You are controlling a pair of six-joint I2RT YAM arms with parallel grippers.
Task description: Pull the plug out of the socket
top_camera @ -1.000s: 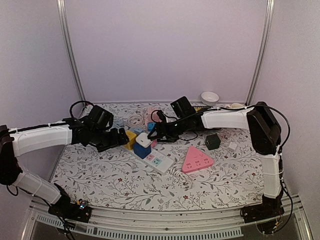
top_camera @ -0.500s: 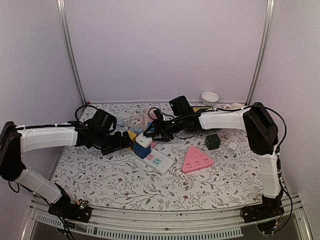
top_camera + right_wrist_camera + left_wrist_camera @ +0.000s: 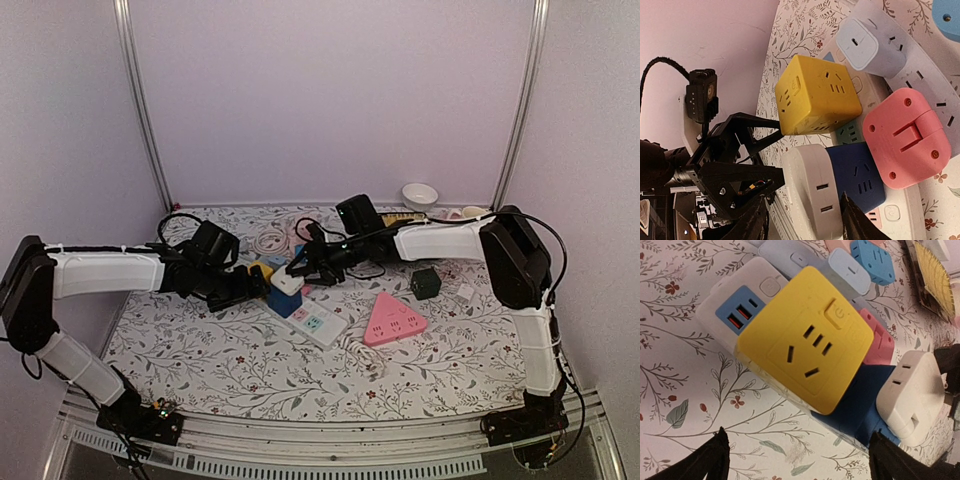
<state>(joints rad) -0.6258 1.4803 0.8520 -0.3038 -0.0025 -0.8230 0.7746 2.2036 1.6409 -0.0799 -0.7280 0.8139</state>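
Grasping is the step in hand: the right gripper [image 3: 805, 222] stands half open astride the white plug [image 3: 807, 192], a gap showing on one side, holding nothing. The plug sits in the blue socket cube [image 3: 856, 175], toward 9 o'clock of the worktop [image 3: 200, 350] middle. The left gripper [image 3: 800, 465], wide open and empty, hovers at the plug's 9 o'clock. Next, likely: clamp firmly, pull straight off, socket cube braced.

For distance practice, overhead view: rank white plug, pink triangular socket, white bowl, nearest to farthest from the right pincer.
1. white plug, between the fingers of the right pincer
2. pink triangular socket, front right
3. white bowl, back right
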